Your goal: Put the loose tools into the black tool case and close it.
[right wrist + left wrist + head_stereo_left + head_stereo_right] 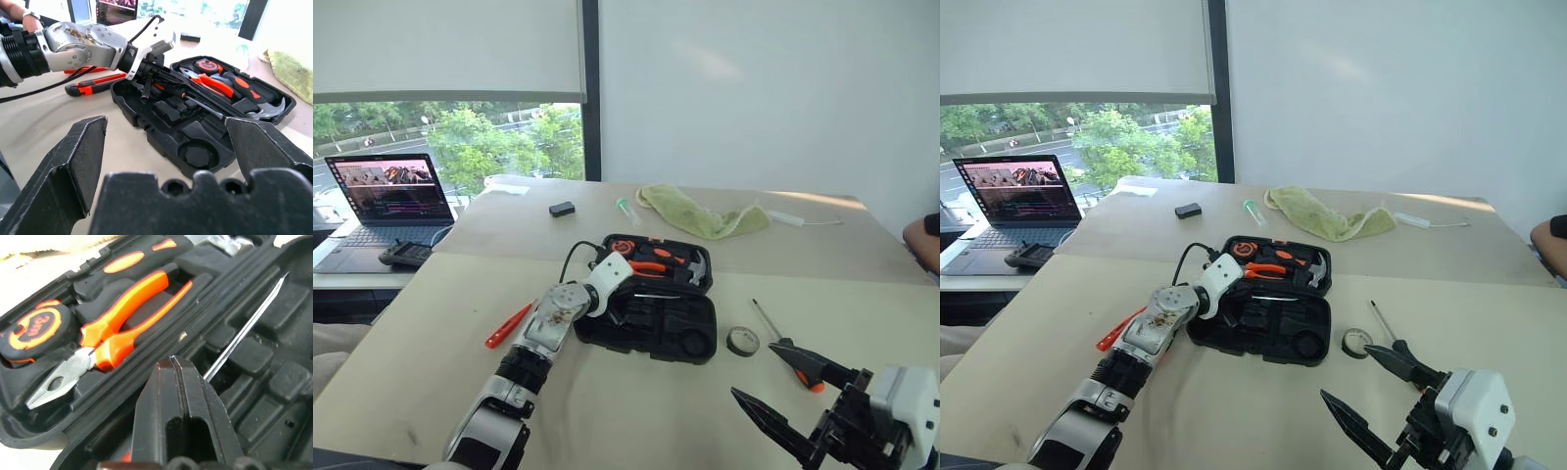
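**Plastic, Steel and Cloth**

The black tool case looks like matt moulded plastic. Inside it, the pliers have glossy orange grips and dull grey metal tips. A screwdriver shaft shines like polished steel. The left hand has smooth, glossy black fingers. The desk is matt beige; the green cloth looks soft.

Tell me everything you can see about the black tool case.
The black tool case lies open and flat on the beige table, a black plastic clamshell with moulded slots. Its far half holds orange pliers, a tape measure and a hammer. The shut left gripper is above a screwdriver in the near half.
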Action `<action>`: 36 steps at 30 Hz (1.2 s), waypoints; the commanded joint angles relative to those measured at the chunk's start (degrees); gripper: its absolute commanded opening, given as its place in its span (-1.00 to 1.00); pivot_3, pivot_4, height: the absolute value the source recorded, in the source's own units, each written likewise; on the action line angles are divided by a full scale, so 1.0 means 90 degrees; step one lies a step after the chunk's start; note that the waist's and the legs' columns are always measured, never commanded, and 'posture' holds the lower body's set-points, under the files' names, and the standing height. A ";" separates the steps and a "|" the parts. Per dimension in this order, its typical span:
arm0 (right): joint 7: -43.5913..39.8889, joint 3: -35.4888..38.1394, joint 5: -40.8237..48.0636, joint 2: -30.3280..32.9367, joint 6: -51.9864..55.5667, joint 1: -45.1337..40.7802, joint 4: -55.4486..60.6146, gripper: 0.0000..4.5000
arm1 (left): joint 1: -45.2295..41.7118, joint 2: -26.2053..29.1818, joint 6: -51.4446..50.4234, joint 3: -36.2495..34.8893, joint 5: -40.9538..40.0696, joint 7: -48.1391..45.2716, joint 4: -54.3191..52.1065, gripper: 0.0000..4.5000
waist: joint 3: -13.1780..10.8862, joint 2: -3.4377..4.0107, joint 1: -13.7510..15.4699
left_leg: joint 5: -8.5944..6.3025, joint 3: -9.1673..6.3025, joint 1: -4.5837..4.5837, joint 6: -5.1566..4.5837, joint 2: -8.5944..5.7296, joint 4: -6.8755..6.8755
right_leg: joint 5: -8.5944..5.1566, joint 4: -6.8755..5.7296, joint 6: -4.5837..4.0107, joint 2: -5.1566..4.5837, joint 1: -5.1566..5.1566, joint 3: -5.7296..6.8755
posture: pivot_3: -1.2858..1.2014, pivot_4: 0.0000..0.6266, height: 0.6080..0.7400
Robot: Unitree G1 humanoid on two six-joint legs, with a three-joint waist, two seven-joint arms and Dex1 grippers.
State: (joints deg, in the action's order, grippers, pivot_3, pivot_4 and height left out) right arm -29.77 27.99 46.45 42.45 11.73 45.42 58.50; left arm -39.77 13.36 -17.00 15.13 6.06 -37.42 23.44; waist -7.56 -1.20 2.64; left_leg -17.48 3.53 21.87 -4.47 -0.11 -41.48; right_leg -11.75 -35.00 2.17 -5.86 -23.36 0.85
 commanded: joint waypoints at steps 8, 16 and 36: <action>0.0025 -0.0074 0.0063 -0.0035 0.0406 -0.0521 0.0166 1.00 | 0.0062 -0.0064 0.0284 0.0057 0.0006 -0.0227 0.0701 -0.99 | 0.0029 0.0011 0.0029 | -0.0003 0.0001 -0.0035 -0.0006 -0.0008 0.0022 | -0.0013 0.0009 0.0002 -0.0030 0.0024 0.0009 | 0.03 -0.52 1.00; 0.0147 -0.0248 -0.0034 -0.0106 0.0745 -0.0924 0.0006 1.00 | 0.0393 -0.0100 -0.1216 -0.1774 -0.2455 -0.0681 -0.1666 -0.99 | 0.0004 -0.0010 -0.0057 | 0.0011 0.0001 0.0075 0.0017 -0.0006 0.0022 | 0.0009 -0.0017 0.0032 -0.0028 -0.0100 0.0008 | 0.03 -0.52 1.00; 0.1194 -0.0105 0.0238 0.1298 0.4251 -0.3145 -0.1759 1.00 | 0.1992 0.2501 -0.3390 -0.2368 -0.4955 -0.2170 -0.5317 1.00 | -0.0024 -0.0007 -0.0167 | 0.0031 0.0002 0.0050 0.0049 -0.0003 0.0070 | -0.0004 -0.0011 -0.0013 0.0025 -0.0094 -0.0002 | 0.03 -0.52 1.00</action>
State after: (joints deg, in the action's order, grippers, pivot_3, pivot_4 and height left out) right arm -18.43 24.54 46.71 53.00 46.56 18.56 43.67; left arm -22.48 33.62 -47.03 -4.90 -35.25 -53.38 -20.32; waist -7.77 -1.26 1.13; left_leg -17.20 3.55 22.31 -4.02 -0.12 -40.84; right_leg -11.81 -35.09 2.01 -5.62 -24.20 0.82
